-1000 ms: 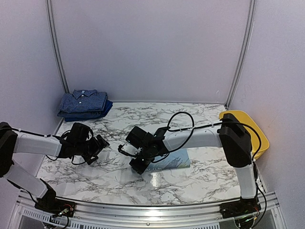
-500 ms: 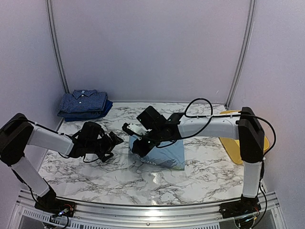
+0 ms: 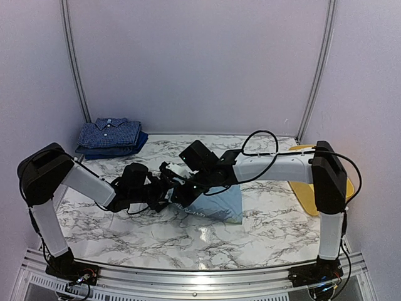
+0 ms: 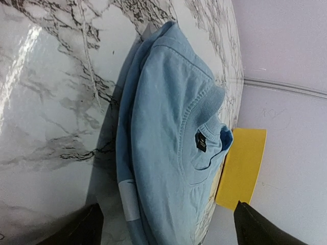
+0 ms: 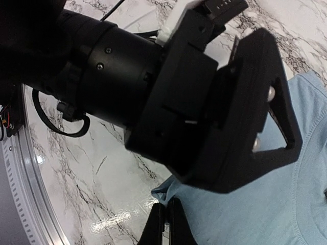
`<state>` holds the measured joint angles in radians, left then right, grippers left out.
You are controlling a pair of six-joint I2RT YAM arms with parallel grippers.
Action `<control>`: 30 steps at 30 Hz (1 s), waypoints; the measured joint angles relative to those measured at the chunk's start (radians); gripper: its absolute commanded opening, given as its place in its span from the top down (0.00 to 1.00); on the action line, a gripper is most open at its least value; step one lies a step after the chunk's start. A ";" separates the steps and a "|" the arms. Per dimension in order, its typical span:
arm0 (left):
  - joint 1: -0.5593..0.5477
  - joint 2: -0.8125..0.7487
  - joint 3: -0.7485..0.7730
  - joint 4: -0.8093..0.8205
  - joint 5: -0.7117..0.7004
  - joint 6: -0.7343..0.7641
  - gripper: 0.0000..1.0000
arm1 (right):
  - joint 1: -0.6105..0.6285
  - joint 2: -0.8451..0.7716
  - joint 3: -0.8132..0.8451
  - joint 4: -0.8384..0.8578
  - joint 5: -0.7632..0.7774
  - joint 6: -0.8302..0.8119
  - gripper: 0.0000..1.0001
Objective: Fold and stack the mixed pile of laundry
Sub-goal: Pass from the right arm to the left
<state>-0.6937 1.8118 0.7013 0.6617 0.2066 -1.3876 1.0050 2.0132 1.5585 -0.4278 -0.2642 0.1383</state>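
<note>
On the marble table (image 3: 263, 226) the folded light-blue T-shirt (image 3: 219, 204) lies at centre, the right gripper (image 5: 166, 224) closed tight at its left edge, while the left gripper (image 4: 168, 224) has just swung in, jaws spread wide, probably to help carry it to the back-left stack (image 3: 111, 135).

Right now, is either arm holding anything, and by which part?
The right tool pinches the light-blue T-shirt by a corner of its folded edge. The left tool stands open near the shirt, holding nothing.
</note>
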 measured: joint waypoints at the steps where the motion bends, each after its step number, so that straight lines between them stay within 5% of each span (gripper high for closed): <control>1: -0.003 0.013 0.004 0.016 0.005 -0.010 0.19 | 0.001 0.003 0.002 0.002 -0.001 0.003 1.00; 6: -0.007 0.087 0.018 0.103 0.037 -0.048 0.39 | 0.008 0.039 0.032 0.003 -0.004 0.016 1.00; 10: -0.005 0.120 0.019 0.138 0.051 -0.064 0.74 | 0.015 0.062 0.054 0.002 -0.009 0.020 1.00; 13: 0.003 0.135 0.014 0.137 0.056 -0.059 0.98 | 0.017 0.063 0.055 0.001 -0.015 0.027 0.89; 18: 0.032 0.140 0.057 0.034 0.080 0.032 1.00 | 0.002 0.049 0.041 0.008 -0.024 0.058 0.65; 21: 0.051 0.142 0.185 -0.178 0.065 0.167 1.00 | -0.029 -0.009 -0.009 0.002 -0.022 0.074 0.54; 30: 0.102 0.286 0.799 -0.917 -0.194 0.718 1.00 | -0.208 -0.291 -0.179 -0.003 0.007 0.094 0.49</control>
<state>-0.5915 2.0975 1.5005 -0.2554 0.0128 -0.6693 0.7975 1.7226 1.3796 -0.4313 -0.2573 0.2325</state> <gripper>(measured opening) 0.030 0.509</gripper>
